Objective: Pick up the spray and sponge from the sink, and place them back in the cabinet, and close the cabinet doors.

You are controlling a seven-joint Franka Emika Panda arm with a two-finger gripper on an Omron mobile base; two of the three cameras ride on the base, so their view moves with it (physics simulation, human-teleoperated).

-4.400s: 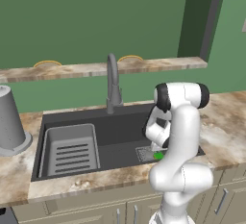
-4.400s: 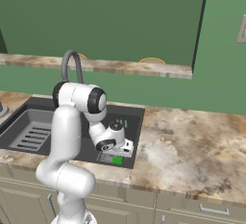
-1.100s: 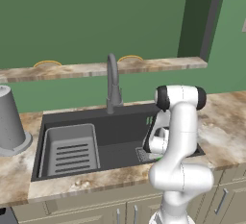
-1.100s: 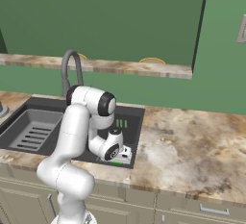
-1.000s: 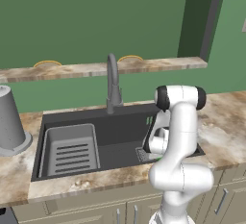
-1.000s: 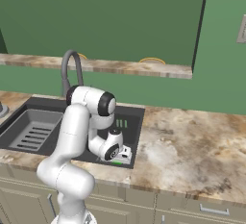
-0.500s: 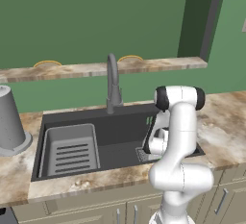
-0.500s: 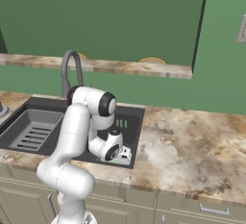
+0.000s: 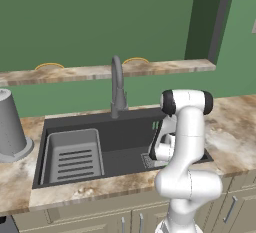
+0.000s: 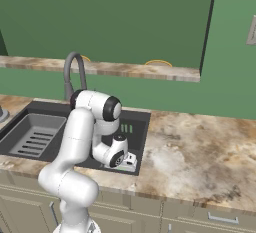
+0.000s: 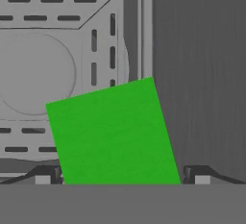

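Observation:
The sponge [image 11: 113,131] lies flat, green face up, on the sink floor, partly over the round drain grate [image 11: 57,69]. My gripper [image 11: 122,175] is open, and its fingertips [image 11: 45,175] stand on either side of the sponge's near edge without closing on it. From the base views, the hand [image 9: 152,157] is down low in the front right corner of the dark sink [image 9: 100,127], and it covers the sponge there [image 10: 125,161]. The spray is out of view; the cabinet and the cabinet doors show below the counter.
A grey ribbed tray [image 9: 74,154] fills the sink's left half. The curved faucet [image 9: 117,87] rises behind the basin. A grey canister [image 9: 10,127] stands on the left counter. A marble ledge [image 9: 100,71] with two yellow plates runs along the back wall.
Since several seconds ago the hand has sunk into the sink over the sponge. In the last second it eased down slightly, and the sponge's green no longer shows beside it.

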